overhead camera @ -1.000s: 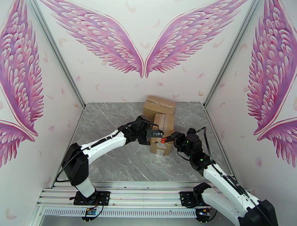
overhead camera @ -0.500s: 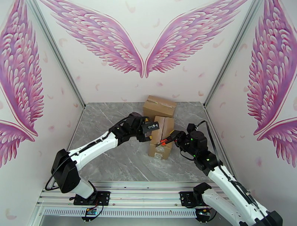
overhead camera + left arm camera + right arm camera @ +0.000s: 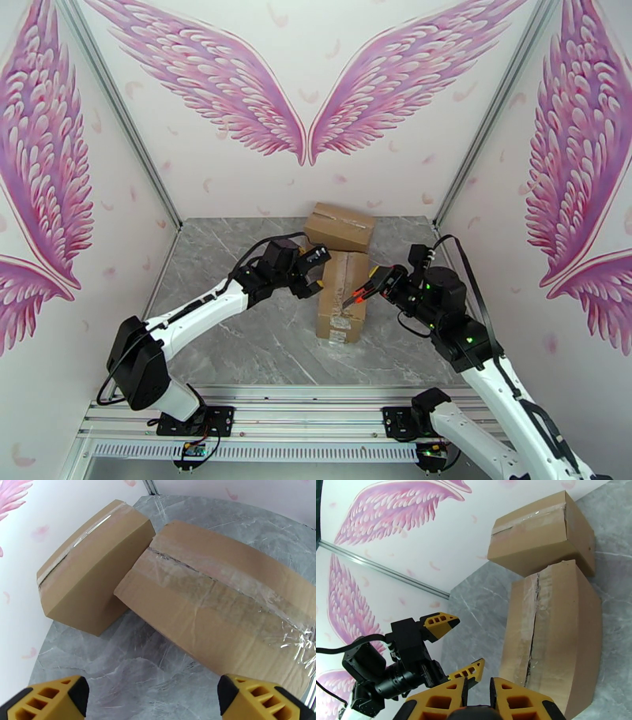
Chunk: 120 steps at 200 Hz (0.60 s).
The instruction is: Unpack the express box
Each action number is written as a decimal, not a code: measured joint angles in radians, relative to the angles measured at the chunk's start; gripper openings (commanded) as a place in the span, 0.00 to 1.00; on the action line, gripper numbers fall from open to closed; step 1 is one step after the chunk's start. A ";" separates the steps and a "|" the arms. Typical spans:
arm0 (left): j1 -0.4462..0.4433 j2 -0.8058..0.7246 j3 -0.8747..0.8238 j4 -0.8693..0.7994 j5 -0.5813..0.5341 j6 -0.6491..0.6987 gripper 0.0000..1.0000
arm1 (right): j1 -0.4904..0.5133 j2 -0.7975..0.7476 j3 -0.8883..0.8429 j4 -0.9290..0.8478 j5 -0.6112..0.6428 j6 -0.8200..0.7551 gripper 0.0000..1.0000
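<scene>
The express box point(image 3: 343, 294) lies at centre frame in the top view, its tape seam apparently slit, with 1 more box point(image 3: 340, 226) just behind. Left gripper point(image 3: 314, 267) gapes empty at its left edge; right gripper point(image 3: 378, 281) pinches a red tool point(image 3: 355, 297) over it. Best to hook a flap at the slit and lift slowly.

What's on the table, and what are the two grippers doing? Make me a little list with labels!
near box: lies on the grey table, tape slit along its top seam, flaps not lifted
far box: behind the near box, by the back wall, taped shut
left gripper: open, at the near box's left side, holding nothing
right gripper: shut on a red tool, tip over the near box
</scene>
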 measured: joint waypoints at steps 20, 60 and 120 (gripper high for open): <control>0.000 0.000 0.000 0.001 0.003 -0.047 0.91 | -0.034 0.006 0.049 -0.093 0.054 -0.076 0.00; 0.000 0.000 -0.001 0.001 0.051 -0.140 0.89 | -0.052 0.064 0.177 -0.178 0.213 -0.257 0.00; -0.021 0.000 -0.051 0.005 0.140 -0.211 0.89 | -0.053 0.370 0.196 -0.112 0.370 -0.477 0.00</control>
